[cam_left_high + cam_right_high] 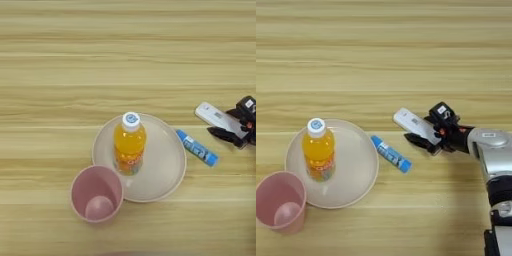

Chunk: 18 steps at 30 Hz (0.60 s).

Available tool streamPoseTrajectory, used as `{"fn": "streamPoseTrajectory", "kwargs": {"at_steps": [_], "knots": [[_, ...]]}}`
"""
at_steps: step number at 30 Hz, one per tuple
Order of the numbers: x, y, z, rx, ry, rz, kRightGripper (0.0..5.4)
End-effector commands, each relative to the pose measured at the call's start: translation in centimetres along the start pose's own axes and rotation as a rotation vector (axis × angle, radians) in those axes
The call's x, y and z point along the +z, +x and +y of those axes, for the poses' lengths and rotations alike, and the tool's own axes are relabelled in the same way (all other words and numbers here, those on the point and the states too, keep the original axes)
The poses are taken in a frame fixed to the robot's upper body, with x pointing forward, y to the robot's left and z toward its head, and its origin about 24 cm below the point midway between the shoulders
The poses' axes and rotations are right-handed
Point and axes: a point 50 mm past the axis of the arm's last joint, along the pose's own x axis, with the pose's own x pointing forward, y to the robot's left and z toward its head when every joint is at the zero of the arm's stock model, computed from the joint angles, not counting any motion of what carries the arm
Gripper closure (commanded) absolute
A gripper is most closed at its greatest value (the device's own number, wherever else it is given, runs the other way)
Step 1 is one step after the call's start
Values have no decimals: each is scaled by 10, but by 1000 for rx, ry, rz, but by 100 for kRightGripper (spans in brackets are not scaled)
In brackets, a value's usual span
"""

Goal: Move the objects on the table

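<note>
Wooden table (406,50); white device's (412,121) right end hidden between gripper (423,131) fingers.

We note even, bright, diffuse light on the table (125,50), no glare, faint soft shadows under the bottle (129,144) and cup (97,193), mild overall softness, label text unreadable

A round beige plate (167,165) lies flat on light wood.
</note>
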Motion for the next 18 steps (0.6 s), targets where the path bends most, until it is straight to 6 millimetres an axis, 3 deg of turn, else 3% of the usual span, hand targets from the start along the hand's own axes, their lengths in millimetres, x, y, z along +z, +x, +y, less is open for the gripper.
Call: {"fn": "streamPoseTrajectory", "kwargs": {"at_steps": [1,11,18], "knots": [[25,-12,-18,-75,-82,-28,132],[23,-12,-17,-68,-81,-21,238],[24,-12,-17,-68,-83,-28,249]]}}
